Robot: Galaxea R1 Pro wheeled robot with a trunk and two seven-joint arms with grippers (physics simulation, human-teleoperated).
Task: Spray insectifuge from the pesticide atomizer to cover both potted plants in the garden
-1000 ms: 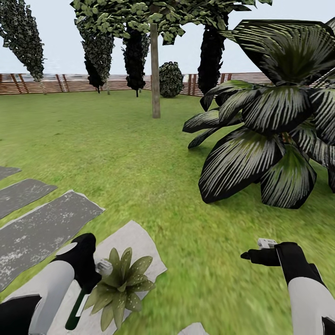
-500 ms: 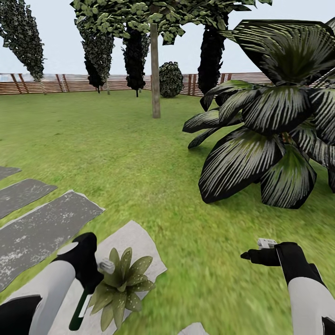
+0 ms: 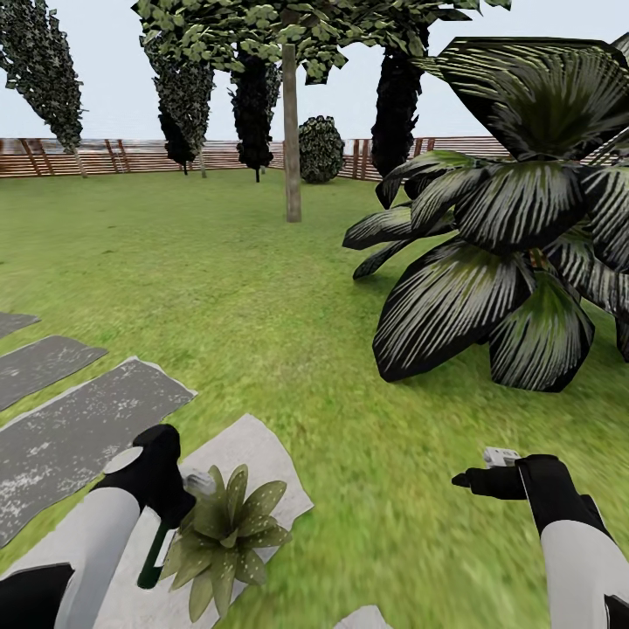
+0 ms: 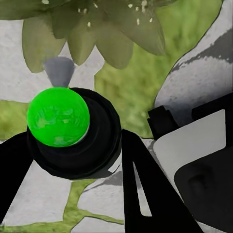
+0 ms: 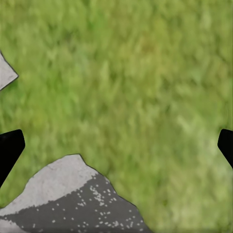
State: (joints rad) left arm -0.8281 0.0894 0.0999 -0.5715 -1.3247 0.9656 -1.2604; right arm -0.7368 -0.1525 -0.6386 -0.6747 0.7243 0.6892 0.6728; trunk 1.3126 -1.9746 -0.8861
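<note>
Beside plant (image 3: 223, 542), atomizer (image 3: 157, 552) in left claw (image 3: 179, 498)

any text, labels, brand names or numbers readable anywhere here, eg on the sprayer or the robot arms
None: no words, labels, brands, numbers or signs can be read.
The atomizer, held in the left gripper, shows a plain green cap and black body with no label facing the camera.
The right gripper, the paving slabs and the wooden fence are unmarked.
The pale specks on the potted plant are leaf pattern, not text.
</note>
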